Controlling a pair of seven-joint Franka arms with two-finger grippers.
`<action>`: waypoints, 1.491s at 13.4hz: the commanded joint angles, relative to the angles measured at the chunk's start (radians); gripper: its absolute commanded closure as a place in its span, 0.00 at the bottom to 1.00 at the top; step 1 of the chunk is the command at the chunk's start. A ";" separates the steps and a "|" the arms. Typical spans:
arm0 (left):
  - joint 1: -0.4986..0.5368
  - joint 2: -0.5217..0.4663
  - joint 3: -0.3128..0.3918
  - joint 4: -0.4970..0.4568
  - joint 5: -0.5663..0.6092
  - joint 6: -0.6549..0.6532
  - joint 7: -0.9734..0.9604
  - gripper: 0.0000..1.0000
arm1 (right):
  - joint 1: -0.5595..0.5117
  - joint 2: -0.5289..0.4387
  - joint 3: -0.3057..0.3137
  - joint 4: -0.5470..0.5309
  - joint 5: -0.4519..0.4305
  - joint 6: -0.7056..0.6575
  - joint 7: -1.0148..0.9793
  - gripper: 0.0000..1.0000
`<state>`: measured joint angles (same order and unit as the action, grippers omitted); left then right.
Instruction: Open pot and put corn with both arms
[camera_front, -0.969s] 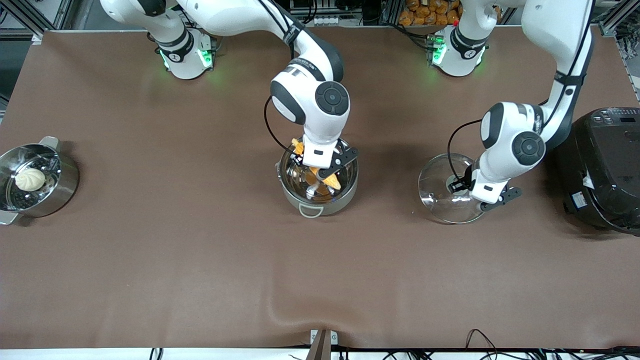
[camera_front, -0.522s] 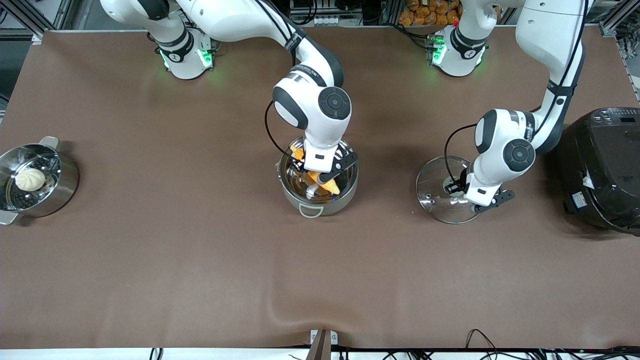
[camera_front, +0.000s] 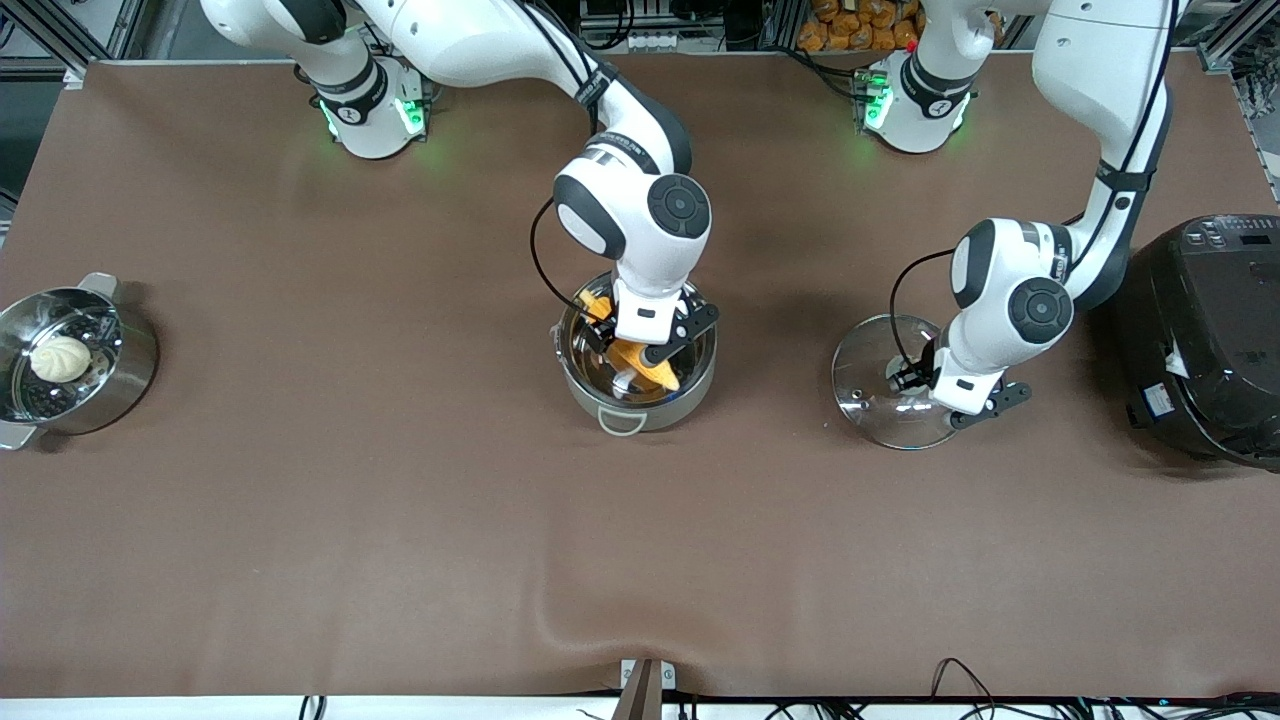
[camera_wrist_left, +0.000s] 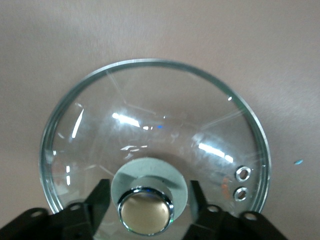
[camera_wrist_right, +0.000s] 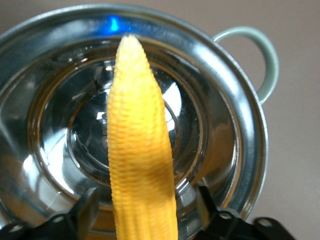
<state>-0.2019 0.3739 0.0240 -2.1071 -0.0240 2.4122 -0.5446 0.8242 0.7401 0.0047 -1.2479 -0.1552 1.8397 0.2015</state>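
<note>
Yellow-orange tapered corn cob (camera_front: 640, 360) is being released by the right gripper (camera_front: 645, 350) over the shiny round steel pot (camera_front: 637, 395); the clear glass domed lid (camera_front: 880, 385) gets straddled at its knob by the spread left gripper (camera_front: 945, 390).

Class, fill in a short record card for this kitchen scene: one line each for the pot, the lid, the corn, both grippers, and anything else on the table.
pot: pot open, mid-table, lid off
lid: glass lid on the table beside the pot, toward the left arm's end
corn: corn over the pot's opening, tip pointing down into it, being released
right gripper: right gripper over the pot, opening to release the corn
left gripper: left gripper at the lid's knob, one finger on each side
other items: steamer pan with bun at the right arm's end; black rice cooker at the left arm's end
</note>
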 joint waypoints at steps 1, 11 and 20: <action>0.012 -0.042 -0.003 0.028 0.029 -0.036 0.005 0.00 | -0.037 -0.024 -0.005 0.019 0.008 -0.030 0.010 0.00; 0.029 -0.206 -0.032 0.386 0.138 -0.508 0.006 0.00 | -0.465 -0.359 0.000 -0.151 0.126 -0.247 -0.402 0.00; 0.030 -0.329 -0.064 0.532 0.122 -0.720 0.044 0.00 | -0.721 -0.605 -0.005 -0.502 0.126 -0.127 -0.401 0.00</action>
<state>-0.1807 0.0485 -0.0177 -1.5962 0.0895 1.7218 -0.5235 0.1445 0.2443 -0.0175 -1.5933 -0.0430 1.6397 -0.2030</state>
